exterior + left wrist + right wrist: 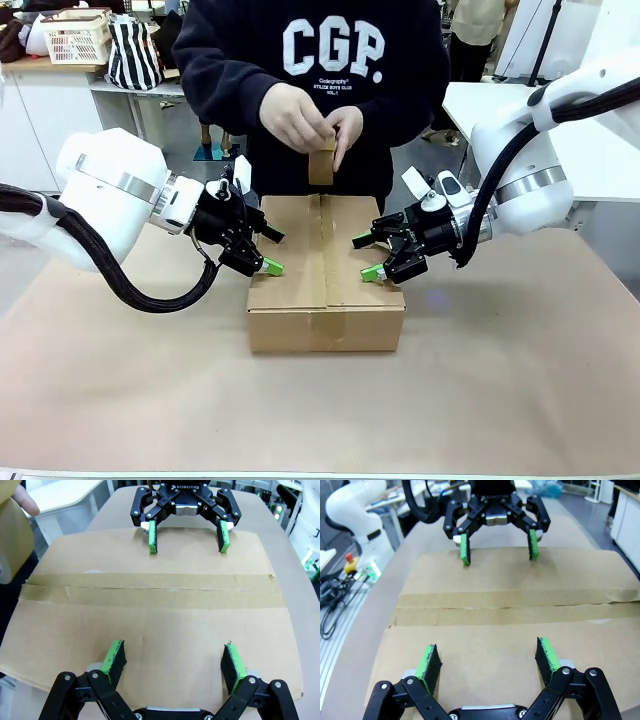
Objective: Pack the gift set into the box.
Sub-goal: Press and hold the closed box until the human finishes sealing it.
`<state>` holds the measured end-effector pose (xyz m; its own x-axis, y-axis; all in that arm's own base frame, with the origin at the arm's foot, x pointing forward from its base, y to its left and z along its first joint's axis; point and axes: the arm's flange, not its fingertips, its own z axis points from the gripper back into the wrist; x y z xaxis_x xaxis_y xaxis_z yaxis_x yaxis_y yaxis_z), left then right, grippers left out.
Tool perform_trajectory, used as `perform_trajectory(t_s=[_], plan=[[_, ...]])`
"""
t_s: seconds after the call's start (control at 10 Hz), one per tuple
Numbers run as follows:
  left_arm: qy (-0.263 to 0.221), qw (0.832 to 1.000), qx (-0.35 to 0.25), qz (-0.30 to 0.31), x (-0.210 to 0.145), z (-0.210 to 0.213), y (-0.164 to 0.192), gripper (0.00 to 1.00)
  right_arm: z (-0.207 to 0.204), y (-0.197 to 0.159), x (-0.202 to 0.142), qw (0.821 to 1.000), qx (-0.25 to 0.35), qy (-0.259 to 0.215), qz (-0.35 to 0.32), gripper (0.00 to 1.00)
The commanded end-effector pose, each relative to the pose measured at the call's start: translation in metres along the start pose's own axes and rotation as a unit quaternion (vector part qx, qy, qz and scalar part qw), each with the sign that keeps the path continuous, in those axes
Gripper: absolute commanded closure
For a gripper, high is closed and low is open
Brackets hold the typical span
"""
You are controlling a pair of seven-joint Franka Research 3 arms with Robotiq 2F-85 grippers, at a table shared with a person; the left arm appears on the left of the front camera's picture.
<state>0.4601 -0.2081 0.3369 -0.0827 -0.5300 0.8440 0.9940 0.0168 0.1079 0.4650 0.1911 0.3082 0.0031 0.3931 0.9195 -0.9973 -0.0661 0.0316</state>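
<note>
Closing step, items left to right: left gripper (262, 250) spread, pads over the left flap; box (325, 290) mid-table, flaps shut, taped seam; person's hands (312, 122) holding tape roll at far edge; right gripper (383, 256) spread over right flap; advice: press flaps evenly, clear of seam.

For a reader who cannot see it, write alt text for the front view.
A closed, taped cardboard box sits on the table, with the open left gripper and open right gripper at its sides. Behind it, a person's hands hold a tape roll at the seam.
</note>
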Motion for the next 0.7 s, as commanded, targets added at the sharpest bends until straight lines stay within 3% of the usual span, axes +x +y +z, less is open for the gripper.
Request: perform_trajectory(t_s=[0.0,0.6], plan=[[0.0,1.0,-0.001,-0.005,-0.0016,-0.0005,-0.0009,0.0,0.0006,0.0013,-0.0002,1.0,-0.005,0.004,0.003,0.0],[0.0,1.0,-0.001,-0.005,-0.0016,-0.0005,-0.0009,0.0,0.0006,0.0013,-0.0002,1.0,-0.005,0.004,0.003,0.0]])
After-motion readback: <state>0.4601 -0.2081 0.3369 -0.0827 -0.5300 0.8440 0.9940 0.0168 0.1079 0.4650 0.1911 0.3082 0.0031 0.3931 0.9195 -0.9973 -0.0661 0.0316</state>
